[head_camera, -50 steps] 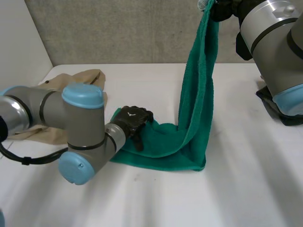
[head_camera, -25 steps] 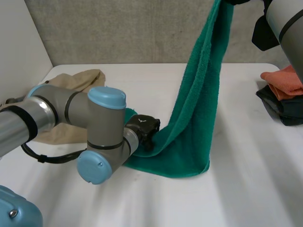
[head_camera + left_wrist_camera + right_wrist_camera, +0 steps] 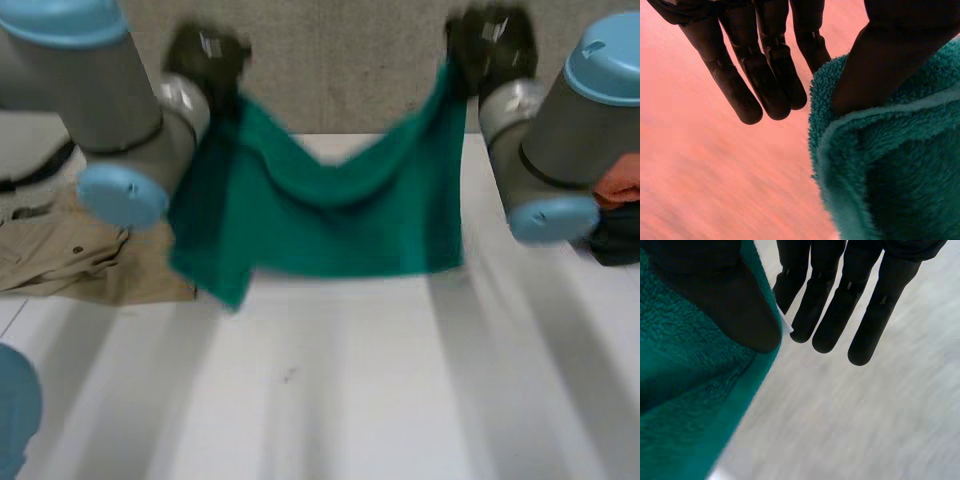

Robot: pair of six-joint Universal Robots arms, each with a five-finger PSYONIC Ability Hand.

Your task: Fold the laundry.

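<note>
left hand (image 3: 207, 58): clamped on thick green terry towel (image 3: 330, 225) corner | right hand (image 3: 490, 45): same (shallow thumb pinches) | risk: corner slipping, dropping below hand

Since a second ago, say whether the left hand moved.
Yes. The left hand rose from the white table up against the back wall, lifting the green towel.

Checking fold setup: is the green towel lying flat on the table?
No, the green towel hangs between the left hand and the right hand, each pinching a top corner.
</note>
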